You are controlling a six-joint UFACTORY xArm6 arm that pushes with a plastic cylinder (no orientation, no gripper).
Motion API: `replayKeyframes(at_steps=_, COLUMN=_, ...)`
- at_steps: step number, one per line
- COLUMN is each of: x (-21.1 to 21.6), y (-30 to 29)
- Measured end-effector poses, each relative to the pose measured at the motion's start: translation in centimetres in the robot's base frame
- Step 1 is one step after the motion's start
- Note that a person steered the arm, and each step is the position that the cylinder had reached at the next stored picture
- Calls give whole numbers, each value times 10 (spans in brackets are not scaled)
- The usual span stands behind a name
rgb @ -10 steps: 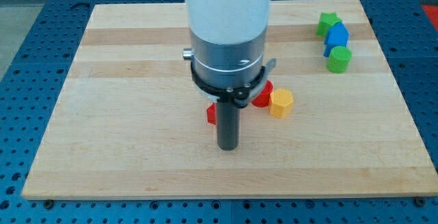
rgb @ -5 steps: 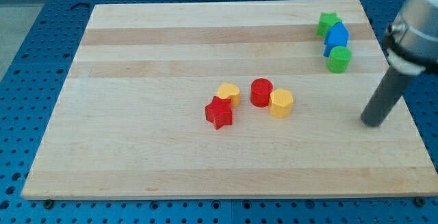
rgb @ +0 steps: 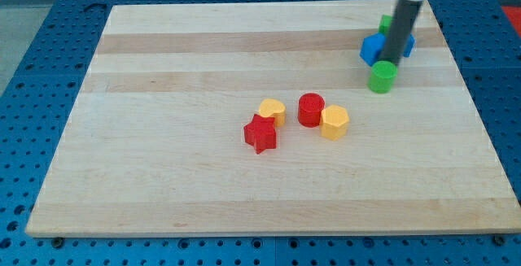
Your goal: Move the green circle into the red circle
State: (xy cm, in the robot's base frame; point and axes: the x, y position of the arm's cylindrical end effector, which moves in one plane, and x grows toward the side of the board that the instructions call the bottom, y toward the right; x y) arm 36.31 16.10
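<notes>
The green circle (rgb: 382, 77) sits on the wooden board at the view's right, below the upper-right corner. My tip (rgb: 391, 61) rests just above and to the right of it, touching or nearly touching. The red circle (rgb: 310, 109) stands near the board's middle, well to the left and below the green circle.
A yellow hexagon (rgb: 334, 123) touches the red circle's right side. A yellow block (rgb: 273, 111) and a red star (rgb: 260, 133) lie to its left. A blue block (rgb: 374, 48) sits left of the rod, another blue block (rgb: 407, 42) and a green block (rgb: 384, 24) partly hidden behind it.
The rod swung from the board's right edge up to the block cluster. The green circle has shifted left and down, and one blue block has moved left.
</notes>
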Motion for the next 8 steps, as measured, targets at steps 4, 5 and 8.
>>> replayKeyframes(at_steps=4, x=38, y=7)
replayKeyframes(at_steps=5, x=43, y=-17)
replayKeyframes(at_steps=8, x=41, y=21)
